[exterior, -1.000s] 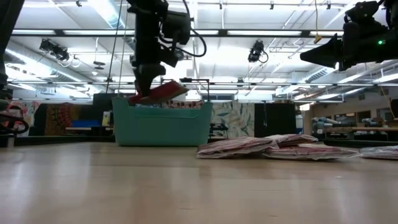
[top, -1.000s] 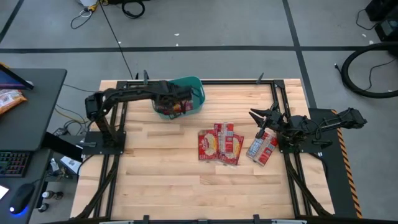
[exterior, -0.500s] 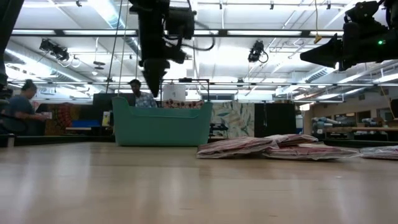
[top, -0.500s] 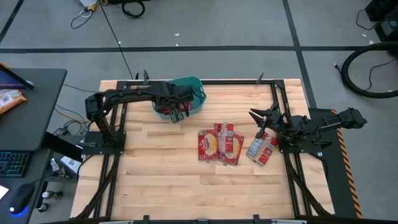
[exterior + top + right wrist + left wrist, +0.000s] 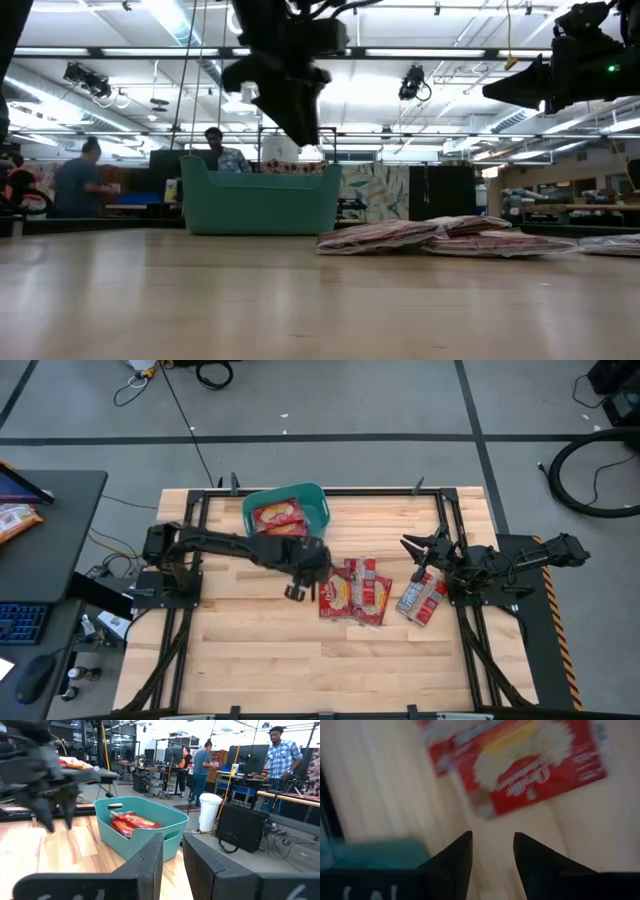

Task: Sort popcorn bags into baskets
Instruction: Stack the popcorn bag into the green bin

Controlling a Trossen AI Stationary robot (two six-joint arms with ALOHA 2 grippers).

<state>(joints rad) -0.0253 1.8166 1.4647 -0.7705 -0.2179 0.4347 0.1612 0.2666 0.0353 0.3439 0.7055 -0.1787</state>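
Observation:
The teal basket (image 5: 318,500) stands near the table's far edge, with red popcorn bags (image 5: 278,515) lying inside it; in the right wrist view the basket (image 5: 172,822) shows the bags (image 5: 132,822) too. A pile of popcorn bags (image 5: 353,590) lies flat at mid-table, and one more bag (image 5: 422,598) lies to its right. My left gripper (image 5: 297,592) hovers open and empty just left of the pile, fingers pointing down (image 5: 305,135); its wrist view (image 5: 491,836) looks down on a bag (image 5: 535,765). My right gripper (image 5: 418,545) waits open at the right side, above the table.
Black frame rails run along the table's edges (image 5: 440,510). A desk with a keyboard and an orange snack bag (image 5: 15,520) stands off the table's left. People stand in the room beyond the far edge (image 5: 280,750). Bare wood (image 5: 300,660) fills the near half.
My left gripper held a red popcorn bag over the basket, let it go, and the bag dropped in. The arm then swung away from the basket toward the table's near edge and right, ending beside the mid-table pile.

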